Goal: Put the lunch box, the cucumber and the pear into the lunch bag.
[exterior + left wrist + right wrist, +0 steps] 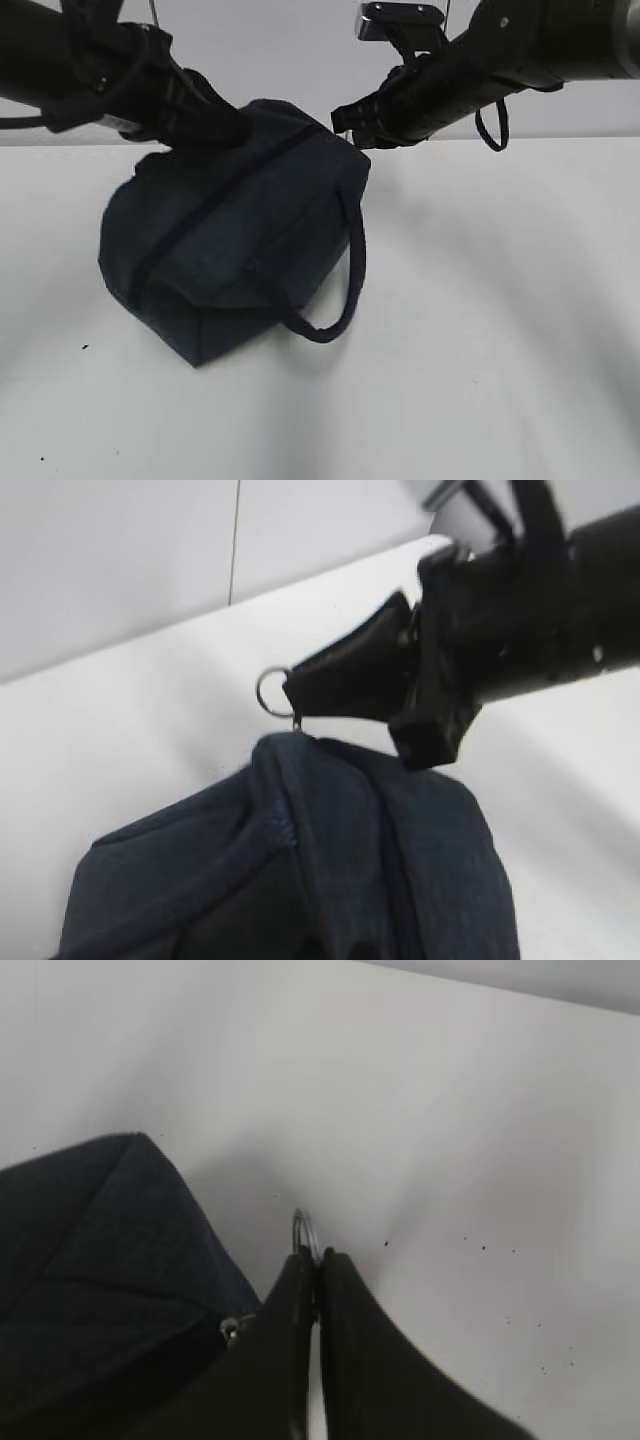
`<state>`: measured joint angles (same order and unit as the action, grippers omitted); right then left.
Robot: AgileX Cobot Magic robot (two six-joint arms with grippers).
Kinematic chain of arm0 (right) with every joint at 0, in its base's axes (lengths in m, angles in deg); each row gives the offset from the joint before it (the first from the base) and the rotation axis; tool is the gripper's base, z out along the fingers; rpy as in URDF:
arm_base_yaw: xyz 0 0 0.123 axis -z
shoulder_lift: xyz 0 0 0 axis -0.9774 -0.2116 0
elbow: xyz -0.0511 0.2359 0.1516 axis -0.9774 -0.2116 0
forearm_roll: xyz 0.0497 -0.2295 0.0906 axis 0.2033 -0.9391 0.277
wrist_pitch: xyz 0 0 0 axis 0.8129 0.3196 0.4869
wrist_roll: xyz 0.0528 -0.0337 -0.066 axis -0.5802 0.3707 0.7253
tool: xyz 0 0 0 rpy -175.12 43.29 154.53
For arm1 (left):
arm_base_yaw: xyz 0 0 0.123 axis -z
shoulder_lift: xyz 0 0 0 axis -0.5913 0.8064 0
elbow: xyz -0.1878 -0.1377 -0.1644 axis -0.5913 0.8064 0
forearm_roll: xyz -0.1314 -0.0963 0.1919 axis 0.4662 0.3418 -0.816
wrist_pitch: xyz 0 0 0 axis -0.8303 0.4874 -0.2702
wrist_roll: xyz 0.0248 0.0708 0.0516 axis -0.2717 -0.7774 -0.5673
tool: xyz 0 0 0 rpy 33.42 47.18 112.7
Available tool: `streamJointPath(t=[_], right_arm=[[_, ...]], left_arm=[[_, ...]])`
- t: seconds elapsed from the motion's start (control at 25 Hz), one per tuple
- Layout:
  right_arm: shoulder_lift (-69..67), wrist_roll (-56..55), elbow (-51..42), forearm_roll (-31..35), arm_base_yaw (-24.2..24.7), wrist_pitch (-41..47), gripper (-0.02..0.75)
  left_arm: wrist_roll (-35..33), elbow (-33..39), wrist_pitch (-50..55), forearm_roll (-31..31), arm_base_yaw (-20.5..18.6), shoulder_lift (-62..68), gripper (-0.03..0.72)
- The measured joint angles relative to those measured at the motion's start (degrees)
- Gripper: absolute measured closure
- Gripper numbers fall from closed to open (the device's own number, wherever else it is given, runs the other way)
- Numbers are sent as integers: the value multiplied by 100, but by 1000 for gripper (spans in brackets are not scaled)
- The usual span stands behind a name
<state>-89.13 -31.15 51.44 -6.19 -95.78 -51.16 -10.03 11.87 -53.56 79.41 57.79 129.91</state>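
Observation:
The dark navy lunch bag [235, 245] sits tilted on the white table, its top zipper line closed along its length. My left gripper [232, 130] is at the bag's far top edge and shut on its fabric; in the left wrist view the bag [330, 870] fills the bottom and hides the fingertips. My right gripper [318, 1255] is shut on the round metal ring pull [303, 1228] at the bag's far right corner. The ring pull also shows in the left wrist view [272, 692]. The lunch box, the cucumber and the pear are out of view.
One loop handle [345, 290] hangs down the bag's near right side. A dark loop [492, 125] hangs under the right arm. The white table [500, 330] spreads to the right and front of the bag; a pale wall stands behind.

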Motion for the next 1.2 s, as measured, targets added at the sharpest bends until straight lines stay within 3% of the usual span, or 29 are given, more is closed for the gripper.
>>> streamJointPath(t=[0.4,0.48,0.68,0.76,0.84,1.0,1.2], right_arm=[[-112,19,52,443,129,407,710],[-112,217,65,493,164,589,602],[-34,449,281,506,178,915,173],[93,554,399,516,182,1074,120],[281,638,440,516,182,1177,122],[681,676,454,516,182,1582,169],[1180,676,300,516,182,2188,183]], left_arm=[[212,47,226,149,-318,288,688],[228,41,213,209,-318,452,632],[242,23,98,279,-336,503,345],[246,11,113,261,-336,478,297],[259,3,173,122,-336,409,278],[987,0,359,-783,-414,38,269],[2881,-7,1055,-2900,-595,-646,274]])
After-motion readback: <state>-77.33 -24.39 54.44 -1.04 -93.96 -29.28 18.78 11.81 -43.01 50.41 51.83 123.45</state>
